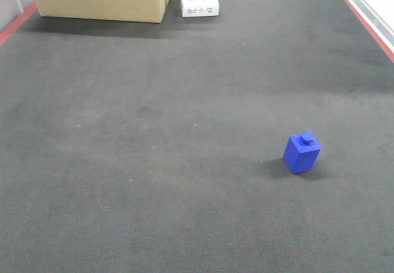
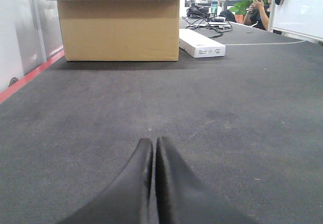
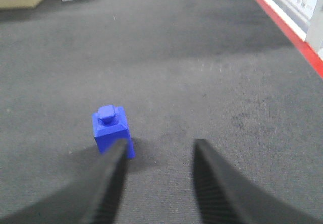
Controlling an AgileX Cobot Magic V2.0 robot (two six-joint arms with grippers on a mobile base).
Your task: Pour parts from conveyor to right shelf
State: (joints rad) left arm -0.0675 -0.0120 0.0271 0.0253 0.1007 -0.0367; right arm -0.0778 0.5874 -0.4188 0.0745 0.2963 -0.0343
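One small bright-blue part (image 1: 301, 152) stands stud-up on the dark conveyor belt (image 1: 154, 162), at the right of the front view. In the right wrist view the same part (image 3: 112, 129) sits just beyond and slightly left of my left fingertip. My right gripper (image 3: 160, 146) is open, with only bare belt between its fingers. My left gripper (image 2: 153, 142) is shut on nothing, well above the conveyor (image 2: 227, 133), far from the part. The right shelf is out of view.
A cardboard box (image 2: 118, 28) and a flat white box (image 2: 202, 43) rest at the belt's far end. Red strips (image 1: 363, 21) run along the belt's edges. A seated person (image 2: 260, 9) and cables are beyond the belt.
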